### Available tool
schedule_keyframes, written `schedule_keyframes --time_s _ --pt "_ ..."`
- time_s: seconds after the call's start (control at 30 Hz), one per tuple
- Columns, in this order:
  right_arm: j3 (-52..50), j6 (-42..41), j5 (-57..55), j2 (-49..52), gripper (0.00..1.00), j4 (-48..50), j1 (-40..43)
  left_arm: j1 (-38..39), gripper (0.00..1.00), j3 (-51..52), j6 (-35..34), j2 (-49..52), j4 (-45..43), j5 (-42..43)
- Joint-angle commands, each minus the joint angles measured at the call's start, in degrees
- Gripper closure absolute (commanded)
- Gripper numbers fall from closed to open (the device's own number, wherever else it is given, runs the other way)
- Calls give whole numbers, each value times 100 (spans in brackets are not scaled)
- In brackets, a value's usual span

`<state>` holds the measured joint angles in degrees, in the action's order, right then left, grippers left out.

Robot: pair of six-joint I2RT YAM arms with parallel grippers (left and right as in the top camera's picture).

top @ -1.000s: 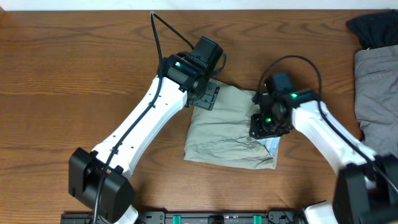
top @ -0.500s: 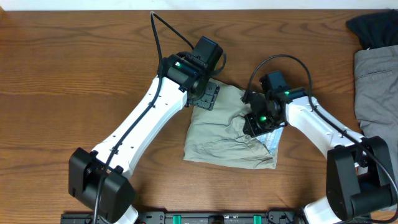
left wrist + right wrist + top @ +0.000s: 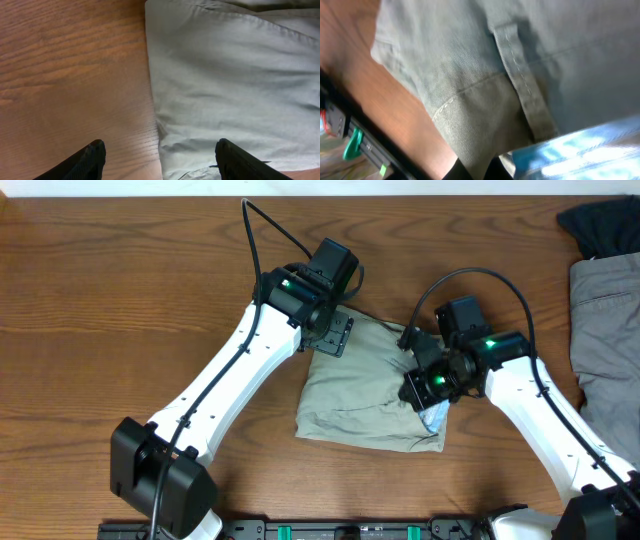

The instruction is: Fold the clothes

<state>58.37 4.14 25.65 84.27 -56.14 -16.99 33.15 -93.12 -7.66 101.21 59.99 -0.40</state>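
The right gripper [image 3: 476,172] has its jaws pressed together on a fold of the shorts [image 3: 360,400], pinching the khaki cloth just below a stitched belt loop [image 3: 522,85]. A pale blue patch of lining [image 3: 570,150] shows beside the fingertips. From overhead, this grip sits at the right edge of the shorts, where the cloth is bunched and slightly raised. The left gripper [image 3: 160,162] has its jaws spread wide and holds nothing. Its two dark fingers [image 3: 90,160] straddle the left edge of the shorts, one over bare wood and the other over cloth. Whether they touch the cloth cannot be told. From overhead, this gripper is at the far left corner of the shorts. The shorts lie folded into a rough rectangle near the middle of the brown wooden table [image 3: 120,300], between the two arms. Well apart, at the table's right edge, lies a grey garment [image 3: 605,320], with a black garment [image 3: 600,225] just beyond it in the far right corner.
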Motion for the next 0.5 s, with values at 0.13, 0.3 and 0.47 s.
schedule_keyframes --time_s 0.13,0.3,0.47 --pt "-9 -903 -756 -15 99 -1130 33 -15 27 7 52 -11 -13 -31" --pt "-9 -1187 -828 -15 99 -1587 24 -13 27 7 52 -11 -79 -31" --pt "-9 -1185 -831 -15 99 -1641 20 -7 27 7 50 -11 -35 140"
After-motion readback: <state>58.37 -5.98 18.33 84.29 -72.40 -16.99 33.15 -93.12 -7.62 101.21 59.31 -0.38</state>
